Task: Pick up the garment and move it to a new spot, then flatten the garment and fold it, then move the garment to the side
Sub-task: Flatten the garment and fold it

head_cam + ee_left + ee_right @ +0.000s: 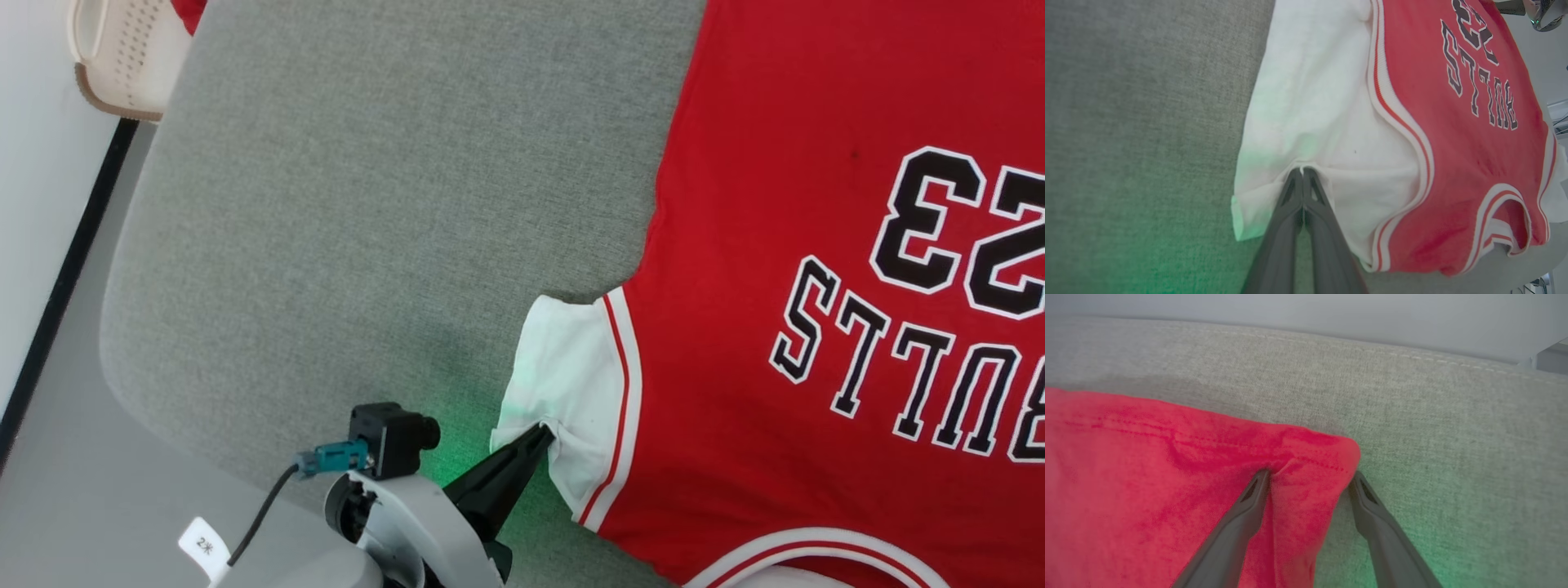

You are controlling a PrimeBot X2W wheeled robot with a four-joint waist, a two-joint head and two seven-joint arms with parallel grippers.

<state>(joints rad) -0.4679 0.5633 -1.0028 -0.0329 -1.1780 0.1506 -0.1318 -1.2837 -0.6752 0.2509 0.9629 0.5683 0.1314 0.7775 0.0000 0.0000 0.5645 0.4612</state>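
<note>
Where the garment lies: the garment (pixel 816 245) is spread print-up on a grey cushion (pixel 367 204), filling the right side of the head view. Its body looks mostly flat.
Sleeve: the white sleeve (pixel 563 384) points towards the bare cushion, puckered into a small fold where it is pinched.
Left gripper: the left gripper (pixel 545 431) has its tips pressed together on the outer edge of the sleeve. In the left wrist view the left gripper (pixel 1302 171) shows no gap, and a ridge of white cloth is gathered at the tips.
Right gripper: the right gripper (pixel 1309 477) stands apart, straddling a red hem corner (pixel 1331 453) of the garment (pixel 1147 477). One of its fingers (pixel 1237 522) dents the cloth, the other lies just beside the corner on the cushion. It is not clamped.
Beyond the cushion: a cream basket (pixel 122 57) sits at the far edge, well apart.
Step in hand: most likely the flattening, with one corner held and another being taken. No fold is made yet.
Next move calls for: the right jaws to close on the hem corner before any pull. Both arms should then draw outward, low and even, so the sleeve pucker comes out.
Risk: a one-sided tug could drag the whole garment instead of smoothing it.
</note>
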